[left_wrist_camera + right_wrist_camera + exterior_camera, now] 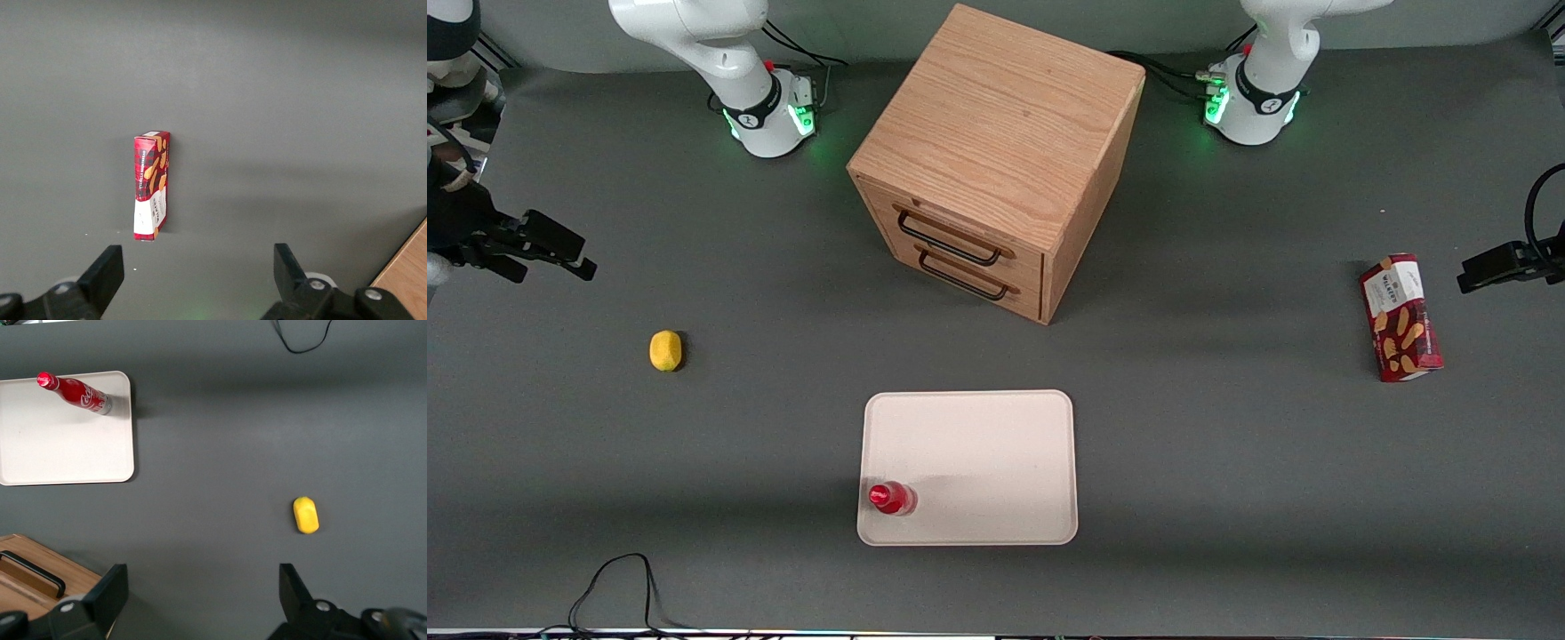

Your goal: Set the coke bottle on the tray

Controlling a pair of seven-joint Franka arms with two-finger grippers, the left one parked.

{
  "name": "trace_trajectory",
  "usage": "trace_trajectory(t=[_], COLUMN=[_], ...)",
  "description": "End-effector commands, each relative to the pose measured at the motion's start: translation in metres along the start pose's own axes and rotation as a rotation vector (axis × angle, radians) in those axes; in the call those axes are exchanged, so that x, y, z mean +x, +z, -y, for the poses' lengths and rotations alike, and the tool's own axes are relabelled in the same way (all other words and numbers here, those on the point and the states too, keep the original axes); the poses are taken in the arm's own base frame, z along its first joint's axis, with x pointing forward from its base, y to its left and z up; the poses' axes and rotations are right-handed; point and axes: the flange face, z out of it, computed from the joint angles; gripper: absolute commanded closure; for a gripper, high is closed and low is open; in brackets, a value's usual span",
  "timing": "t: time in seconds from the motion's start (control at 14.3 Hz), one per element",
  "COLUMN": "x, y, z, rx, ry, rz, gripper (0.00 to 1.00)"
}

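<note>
The coke bottle (891, 498) (73, 391), slim and red with a red cap, stands upright on the tray. It is in the tray's corner nearest the front camera, on the working arm's side. The tray (978, 462) (60, 447) is a flat cream-white rectangle lying in front of the wooden drawer cabinet. My right gripper (574, 253) (200, 590) hangs above the table toward the working arm's end, well away from the tray. It is open, with only bare grey table between its fingers.
A wooden two-drawer cabinet (996, 151) (27, 567) stands mid-table, farther from the camera than the tray. A yellow fruit (665, 349) (305, 515) lies near my gripper. A dark-red snack box (1400, 317) (152, 185) lies toward the parked arm's end. A black cable (614, 578) loops at the near edge.
</note>
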Motion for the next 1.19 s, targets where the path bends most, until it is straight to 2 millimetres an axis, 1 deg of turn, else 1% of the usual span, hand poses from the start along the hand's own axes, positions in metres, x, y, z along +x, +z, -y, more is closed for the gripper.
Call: trace_trajectory(t=[0.0, 0.07, 0.14, 0.28, 0.42, 0.63, 1.12], x=[0.002, 0.005, 0.008, 0.000, -0.004, -0.006, -0.008], y=[-0.009, -0.011, -0.014, -0.009, -0.010, -0.009, -0.010], z=[-0.008, -0.012, -0.011, -0.014, -0.015, -0.017, -0.017], rx=[-0.016, -0.051, -0.083, -0.089, -0.089, -0.107, -0.106], ry=[-0.068, -0.098, -0.116, -0.112, -0.107, -0.112, -0.106], rz=[-0.024, -0.026, -0.026, 0.047, 0.066, 0.078, 0.099], gripper=[0.00, 0.00, 0.00, 0.00, 0.00, 0.00, 0.00])
